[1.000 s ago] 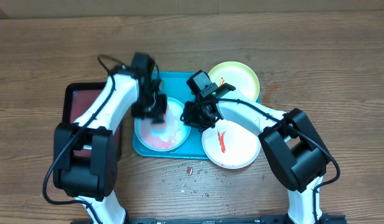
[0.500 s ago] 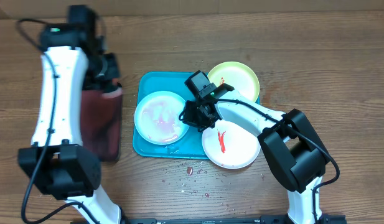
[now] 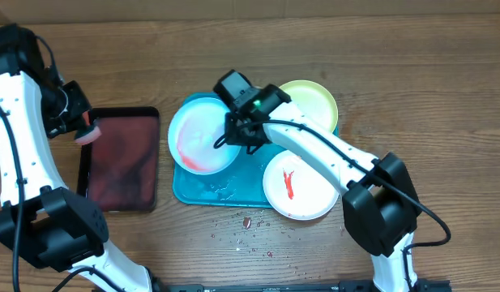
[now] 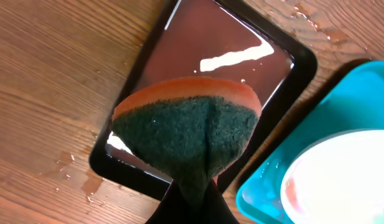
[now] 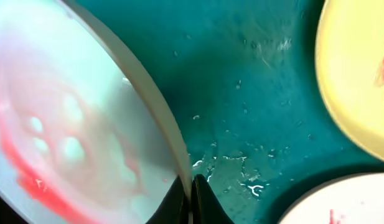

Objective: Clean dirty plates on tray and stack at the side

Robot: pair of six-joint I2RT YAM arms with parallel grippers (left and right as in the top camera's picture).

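Observation:
My right gripper point(image 3: 232, 135) point(image 5: 190, 188) is shut on the right rim of the light-blue-rimmed plate point(image 3: 199, 135) point(image 5: 67, 143). That plate stands tilted up over the left half of the turquoise tray point(image 3: 233, 191) point(image 5: 254, 87), with pink-red sauce smeared inside. The wet tray floor shows beneath it. A yellow-green plate point(image 3: 313, 100) point(image 5: 360, 74) rests on the tray's far right corner. The white plate point(image 3: 302, 191) point(image 5: 341, 202), marked by a red smear, overlaps the near right corner. Off to the left, my left gripper point(image 3: 81, 128) point(image 4: 192, 194) is shut on an orange-and-green sponge point(image 4: 188, 127) above the black tray point(image 3: 120, 158) point(image 4: 241, 43).
The black tray with its reddish, wet inside lies left of the turquoise tray point(image 4: 269, 190). Red crumbs point(image 3: 246, 222) and water drops dot the wooden table in front of the tray. The light-blue plate point(image 4: 347, 180) shows at the left wrist view's lower right.
My left arm swung left off the light-blue plate with the sponge, out over the black tray. My right gripper closed on the plate's rim and tilted it up, shifting back.

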